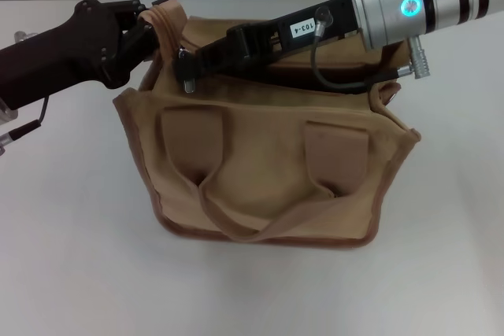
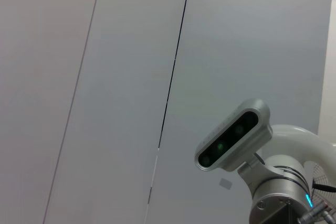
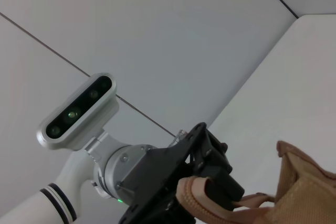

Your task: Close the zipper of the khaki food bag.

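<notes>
The khaki food bag (image 1: pixel 268 163) stands upright in the middle of the white table, one wide strap handle hanging down the near side. My left gripper (image 1: pixel 151 27) is at the bag's left end, shut on the upright end flap (image 3: pixel 202 200); the right wrist view shows its black fingers (image 3: pixel 215 174) pinching the tan fabric. My right gripper (image 1: pixel 186 62) reaches from the right along the bag's top to its left end. Its fingers are closing at the small silver pull tab (image 1: pixel 190 83). The right arm hides most of the zipper track.
The white table (image 1: pixel 71 265) lies bare to the left and in front of the bag. A grey panelled wall stands behind. The left wrist view shows only the wall and my right wrist camera (image 2: pixel 233 140).
</notes>
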### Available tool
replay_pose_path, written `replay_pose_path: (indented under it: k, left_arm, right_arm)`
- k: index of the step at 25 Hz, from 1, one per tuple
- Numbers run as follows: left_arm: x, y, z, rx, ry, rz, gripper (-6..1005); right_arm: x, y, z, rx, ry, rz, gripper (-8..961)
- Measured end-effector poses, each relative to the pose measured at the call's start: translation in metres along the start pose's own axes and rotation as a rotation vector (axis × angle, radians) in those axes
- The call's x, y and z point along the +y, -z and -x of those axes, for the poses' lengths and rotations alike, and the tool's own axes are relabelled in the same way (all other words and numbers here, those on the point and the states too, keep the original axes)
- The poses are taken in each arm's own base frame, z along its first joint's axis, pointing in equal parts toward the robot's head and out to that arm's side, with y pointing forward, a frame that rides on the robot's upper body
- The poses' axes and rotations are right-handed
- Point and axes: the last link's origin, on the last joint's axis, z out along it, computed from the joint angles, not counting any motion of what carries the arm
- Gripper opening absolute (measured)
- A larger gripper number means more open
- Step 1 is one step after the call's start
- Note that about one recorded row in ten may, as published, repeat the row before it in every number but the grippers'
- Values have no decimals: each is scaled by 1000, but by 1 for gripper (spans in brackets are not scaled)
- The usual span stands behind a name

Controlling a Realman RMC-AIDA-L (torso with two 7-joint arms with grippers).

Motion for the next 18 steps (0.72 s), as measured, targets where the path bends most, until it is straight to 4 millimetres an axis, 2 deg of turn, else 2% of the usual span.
replay_pose_path:
  k: [5,8,13,18]
  left_arm:
    - [1,0,-1,2,-1,6,84]
    - [1,0,-1,2,-1,8,86]
    - [1,0,-1,8,-2,9,88]
    - [1,0,-2,15,-4,9,90]
  right_arm:
    - [-1,1,0,-1,18,-10,162]
    - [-2,1,-2,14,24,-25,6]
    - [-4,4,-3,10,38,-43,7]
    - [-2,15,-6,1,25,-76,7]
